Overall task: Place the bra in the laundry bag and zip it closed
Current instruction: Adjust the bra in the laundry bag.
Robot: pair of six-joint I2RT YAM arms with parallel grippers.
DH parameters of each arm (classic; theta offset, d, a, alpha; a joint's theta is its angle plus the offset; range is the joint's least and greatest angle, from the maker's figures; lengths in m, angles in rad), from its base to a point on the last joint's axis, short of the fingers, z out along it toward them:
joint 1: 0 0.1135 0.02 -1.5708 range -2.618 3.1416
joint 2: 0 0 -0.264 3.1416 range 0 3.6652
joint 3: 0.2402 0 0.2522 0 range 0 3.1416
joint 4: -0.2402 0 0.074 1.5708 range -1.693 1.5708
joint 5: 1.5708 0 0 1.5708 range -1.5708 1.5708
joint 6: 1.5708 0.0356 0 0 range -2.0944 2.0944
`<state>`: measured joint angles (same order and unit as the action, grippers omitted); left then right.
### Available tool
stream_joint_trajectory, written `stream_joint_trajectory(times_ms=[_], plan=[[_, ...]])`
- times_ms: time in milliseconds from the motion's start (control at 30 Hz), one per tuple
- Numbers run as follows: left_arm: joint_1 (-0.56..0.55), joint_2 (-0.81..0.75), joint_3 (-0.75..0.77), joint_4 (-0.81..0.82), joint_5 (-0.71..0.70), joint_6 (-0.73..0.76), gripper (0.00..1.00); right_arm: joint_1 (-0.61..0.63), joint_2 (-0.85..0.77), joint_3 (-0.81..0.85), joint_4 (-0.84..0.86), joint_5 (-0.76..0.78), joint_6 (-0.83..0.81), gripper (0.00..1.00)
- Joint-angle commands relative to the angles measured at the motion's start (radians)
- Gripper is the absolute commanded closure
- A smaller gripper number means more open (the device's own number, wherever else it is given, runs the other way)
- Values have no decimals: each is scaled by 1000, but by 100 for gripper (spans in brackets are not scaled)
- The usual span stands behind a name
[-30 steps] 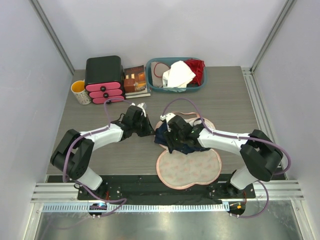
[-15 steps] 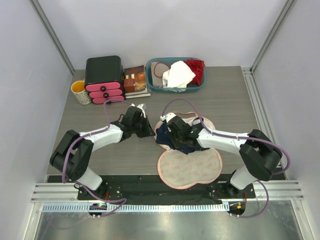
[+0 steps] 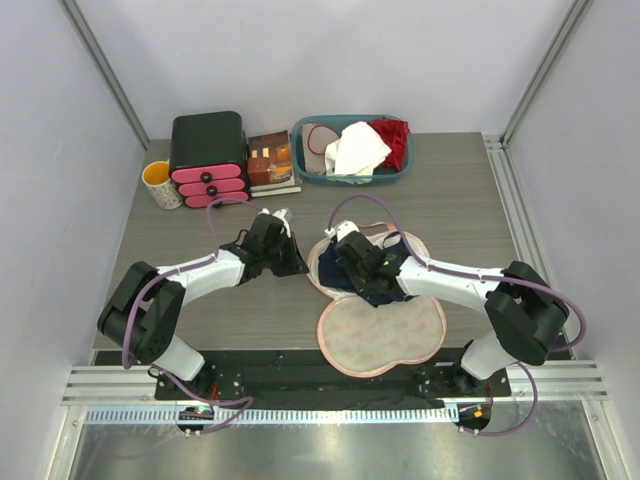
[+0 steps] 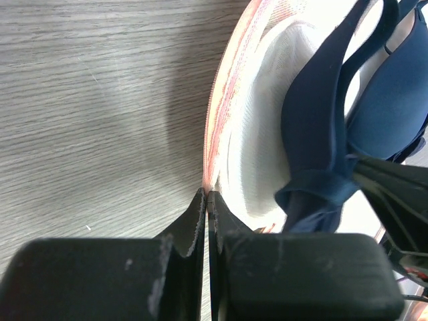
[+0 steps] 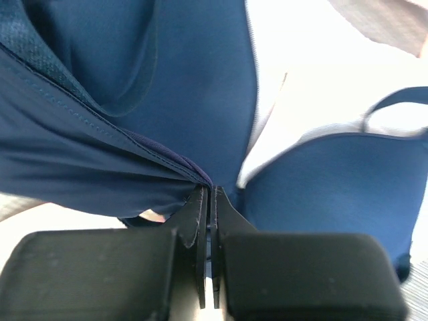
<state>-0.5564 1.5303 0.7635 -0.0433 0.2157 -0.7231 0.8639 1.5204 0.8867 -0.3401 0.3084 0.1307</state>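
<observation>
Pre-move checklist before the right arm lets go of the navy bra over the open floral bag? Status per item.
1. Left gripper shut on rim of the pale pink floral clamshell laundry bag: ok.
2. Right gripper shut on the dark navy padded bra: ok.
3. Bag lying open: ok.
4. Bra wholly inside the rim: cannot tell, partly hidden.
5. Bra fabric off the zipper track: cannot tell.
6. Zip closed: not ok.
</observation>
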Motion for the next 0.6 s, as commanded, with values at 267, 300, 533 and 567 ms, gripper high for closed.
stream_joint_trajectory(times_ms=[267,300,533,567], plan=[[-2,-36,-1,-9,-21,22,100,3,-51,70,-16,114,-118,99],[-2,-35,0,-7,-21,24,100,6,-45,67,-17,95,-123,99],[-4,-36,3,-10,-18,24,100,15,-22,43,-2,21,-56,93],[-2,-36,3,-10,-16,24,100,15,-20,41,1,18,-37,85]])
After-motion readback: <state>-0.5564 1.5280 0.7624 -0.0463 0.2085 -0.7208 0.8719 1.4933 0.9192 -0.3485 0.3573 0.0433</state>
